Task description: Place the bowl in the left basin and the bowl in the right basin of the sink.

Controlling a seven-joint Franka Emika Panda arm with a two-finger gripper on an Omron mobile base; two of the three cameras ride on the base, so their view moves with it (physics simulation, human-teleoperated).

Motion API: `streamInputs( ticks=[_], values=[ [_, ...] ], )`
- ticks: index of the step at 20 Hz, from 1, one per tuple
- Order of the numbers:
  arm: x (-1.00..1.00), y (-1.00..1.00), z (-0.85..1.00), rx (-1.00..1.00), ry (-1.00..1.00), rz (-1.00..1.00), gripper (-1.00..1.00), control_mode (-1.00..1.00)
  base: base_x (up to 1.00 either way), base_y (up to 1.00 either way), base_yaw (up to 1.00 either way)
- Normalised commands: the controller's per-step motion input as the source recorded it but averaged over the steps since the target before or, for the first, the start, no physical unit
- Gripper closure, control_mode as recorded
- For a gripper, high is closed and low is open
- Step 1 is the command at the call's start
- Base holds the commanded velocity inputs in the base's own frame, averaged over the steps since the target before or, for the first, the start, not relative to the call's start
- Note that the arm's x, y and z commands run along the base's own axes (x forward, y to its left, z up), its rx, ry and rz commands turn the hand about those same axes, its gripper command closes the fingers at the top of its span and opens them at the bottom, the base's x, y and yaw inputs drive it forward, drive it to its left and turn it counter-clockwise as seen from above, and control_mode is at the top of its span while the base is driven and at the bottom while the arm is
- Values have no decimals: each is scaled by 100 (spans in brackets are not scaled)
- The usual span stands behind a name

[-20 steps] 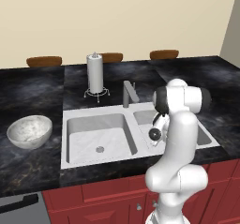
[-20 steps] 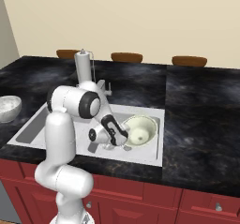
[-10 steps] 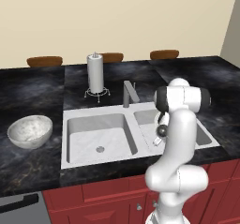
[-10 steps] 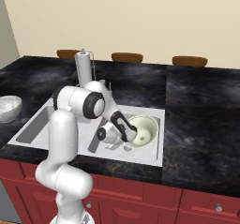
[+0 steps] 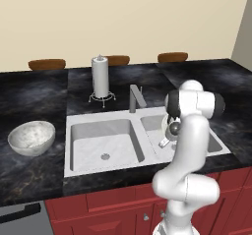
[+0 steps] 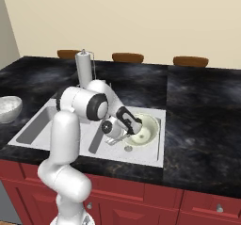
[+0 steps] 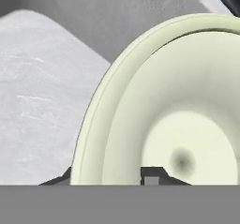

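You see a beige wall (image 5: 123,17) behind a black marbled counter (image 5: 29,89) on red cabinets (image 6: 141,200). The sink (image 5: 115,113) holds a cream bowl (image 6: 145,129) in the right basin (image 6: 155,146); the left basin (image 5: 103,143) has none. A grey speckled bowl (image 5: 31,137) rests on the counter. The gripper (image 7: 112,175) straddles the cream bowl's rim, jaws narrow, grip unclear.

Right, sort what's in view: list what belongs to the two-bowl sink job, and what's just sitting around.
Job:
- pale cream bowl, in the right basin
- speckled grey bowl, on the counter left of the sink
- left basin
- gripper, at the cream bowl's rim

Lying about:
- paper towel holder
- faucet
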Motion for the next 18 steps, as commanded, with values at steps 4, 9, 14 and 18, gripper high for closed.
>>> streamInputs(
  ticks=[4, 9, 14, 18],
  values=[
    [-26, 3, 65, 5, -5, 0, -100, -100, 0, 0, 0],
    [-40, 0, 39, 7, -3, 0, -100, -100, 0, 0, 0],
    [-46, 0, 12, 6, 0, 0, -100, -100, 0, 0, 0],
    [-37, 0, 21, 1, 0, 1, -100, -100, 0, 0, 0]
  ],
)
